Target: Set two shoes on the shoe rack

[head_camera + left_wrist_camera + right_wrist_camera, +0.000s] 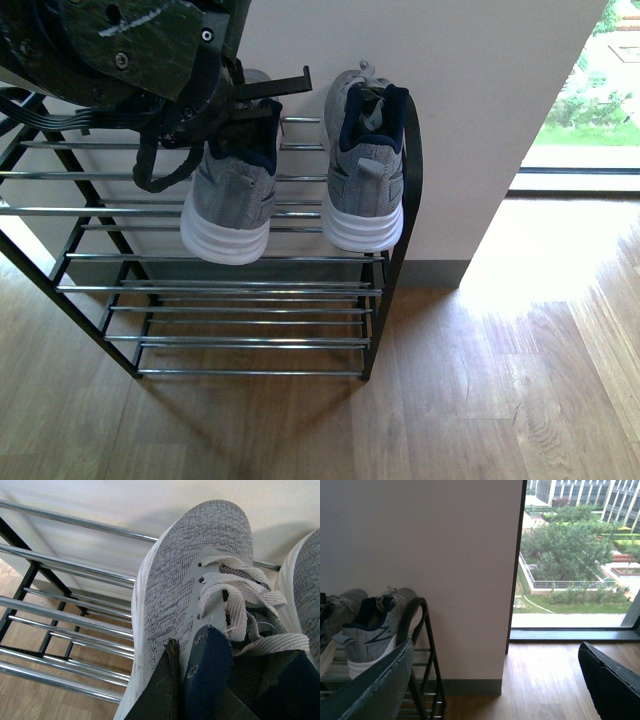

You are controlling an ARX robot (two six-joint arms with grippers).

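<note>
The grey sneaker (235,200) is being gripped at its navy collar by the left gripper (258,108), heel overhanging the front edge of the shoe rack's (250,290) top tier and toe pointing to the wall. The second sneaker (365,175) is standing just beside it, at the tier's right end. The left arm is being angled down from above. The right gripper (490,690) is being held wide open and empty, beyond the rack's right side.

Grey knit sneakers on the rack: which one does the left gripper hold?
The grey knit sneaker further left in the front view: the left gripper clamps its navy collar. The other sneaker stands free.
</note>
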